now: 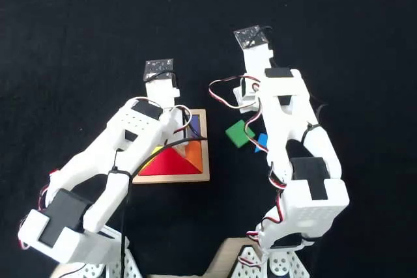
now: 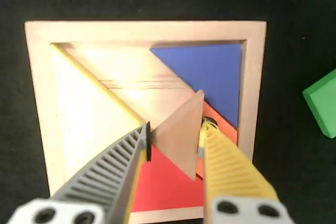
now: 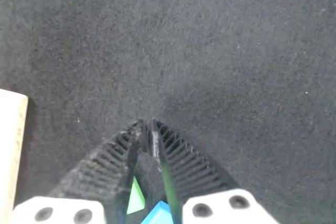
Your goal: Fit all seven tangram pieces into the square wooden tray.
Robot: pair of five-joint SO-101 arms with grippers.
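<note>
Left tool (image 2: 176, 128) pinches a pale orange triangle (image 2: 181, 142) over the square wooden tray (image 2: 144, 27), where a yellow triangle (image 2: 84, 114), blue triangle (image 2: 210, 72) and red triangle (image 2: 163, 190) lie flat; right tool (image 3: 147, 128) is closed above the black desk (image 3: 210, 35)

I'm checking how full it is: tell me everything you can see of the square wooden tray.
The square wooden tray is pale wood with a raised rim, lying flat on the black cloth. Inside lie a yellow triangle, a blue triangle, a red piece and an orange sliver; bare floor shows between. The left gripper holds a tan triangle over it.
</note>
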